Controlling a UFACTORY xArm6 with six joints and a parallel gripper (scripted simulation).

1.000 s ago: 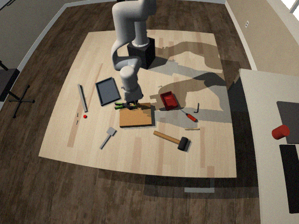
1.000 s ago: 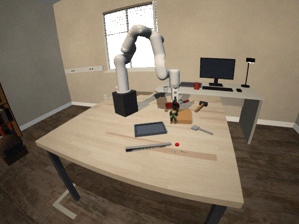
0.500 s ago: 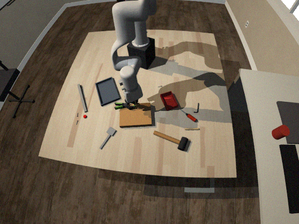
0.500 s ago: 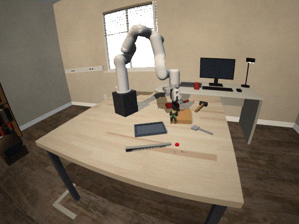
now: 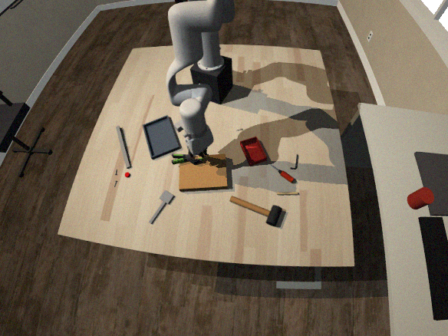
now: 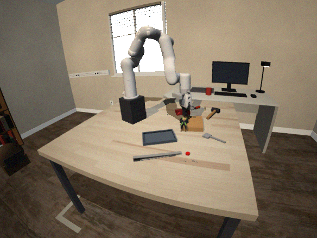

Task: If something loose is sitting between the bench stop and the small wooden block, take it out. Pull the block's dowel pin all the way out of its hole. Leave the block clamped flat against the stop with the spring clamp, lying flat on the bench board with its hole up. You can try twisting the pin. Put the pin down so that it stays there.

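Observation:
The brown bench board (image 5: 203, 178) (image 6: 197, 125) lies mid-table. A spring clamp (image 5: 179, 158) (image 6: 184, 123) with green handles sits at the board's back left corner. My gripper (image 5: 197, 156) (image 6: 185, 113) points straight down right above that corner, just over the clamp's jaws. Its fingers are shut narrow on a thin upright thing that I take for the dowel pin. The pin is too small to make out clearly. The small wooden block and the bench stop are hidden under the gripper and the clamp.
A grey tray (image 5: 162, 136) (image 6: 159, 136) lies left of the board and a red bin (image 5: 253, 150) right of it. A mallet (image 5: 257, 210) (image 6: 214, 112), screwdriver (image 5: 285, 176), hex key (image 5: 295, 162), scraper (image 5: 162, 206) (image 6: 214, 138), steel ruler (image 5: 123, 146) (image 6: 157, 156) and red disc (image 5: 127, 175) (image 6: 188, 153) lie around.

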